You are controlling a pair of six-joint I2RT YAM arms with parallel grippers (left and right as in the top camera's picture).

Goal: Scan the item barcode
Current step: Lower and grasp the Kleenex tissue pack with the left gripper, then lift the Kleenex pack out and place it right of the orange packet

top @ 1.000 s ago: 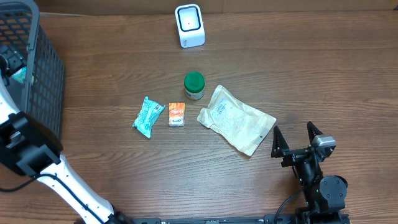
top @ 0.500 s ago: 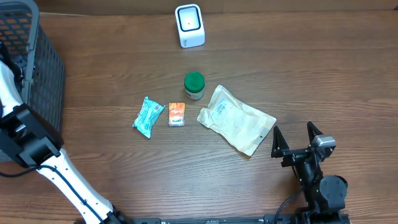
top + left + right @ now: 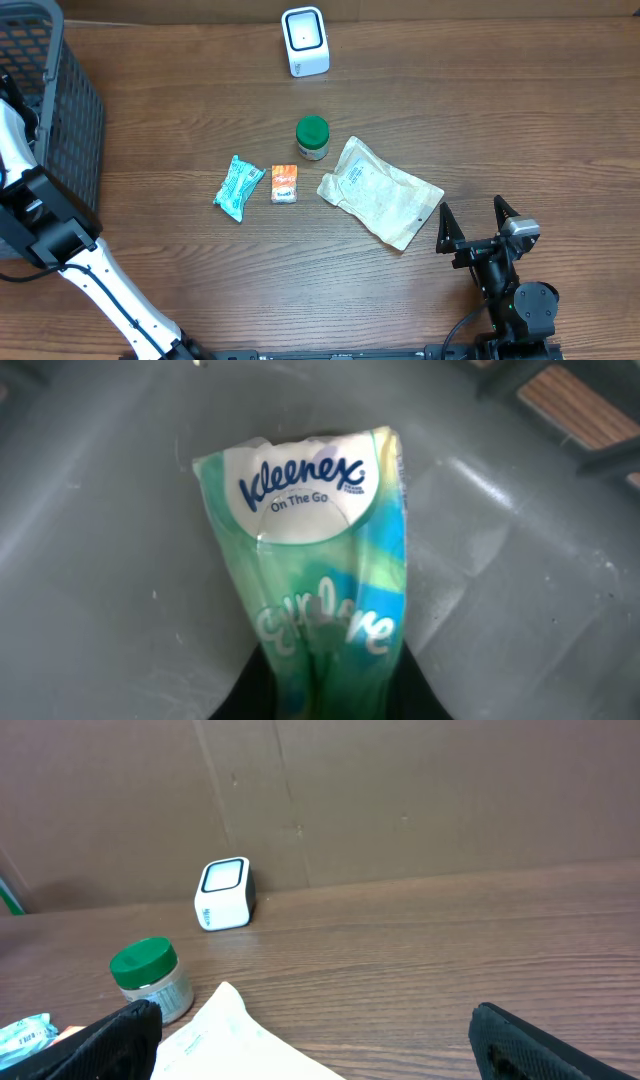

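Tissue pack [image 3: 315, 560] pinched by its near end in the left pincer [image 3: 322, 700], down inside the basket [image 3: 70, 110] at the far left

Could slip free on the lift: hold taken only on the crumpled tail of soft film, most of the pack sticking out beyond the tips, so prone to swing, catch on the basket wall, or twist away from the scanner [image 3: 305, 41] at the far middle of the table [image 3: 500, 100]. Barcode not visible, branded face toward the wrist camera; likely in need of a turn before any read. Left pincer closed tight on that tail, pack reaching straight out from between the tips; right pincer [image 3: 471, 204] spread wide, holding nothing, near right, well apart from the pack
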